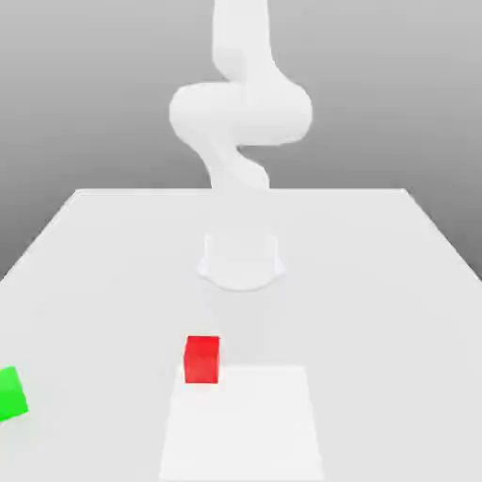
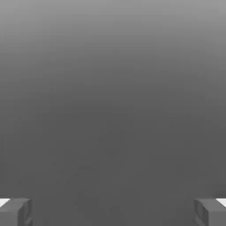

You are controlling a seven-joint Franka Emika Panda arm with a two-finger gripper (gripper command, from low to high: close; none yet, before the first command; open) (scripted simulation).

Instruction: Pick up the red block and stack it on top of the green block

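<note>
The red block (image 1: 201, 359) sits on the white table (image 1: 377, 282), near the front and a little toward the exterior view's left. The green block (image 1: 9, 393) rests at the exterior view's far left edge, partly cut off, well apart from the red one. In the hand view my gripper (image 2: 113, 212) is open, its two grey fingertips (image 2: 15, 212) far apart with nothing between them, and only plain grey background lies beyond.
The white arm (image 1: 240, 113) rises from its round base (image 1: 241, 259) at the table's middle and leaves the picture upward. A brighter white rectangle (image 1: 245, 424) marks the table's front, just beside the red block.
</note>
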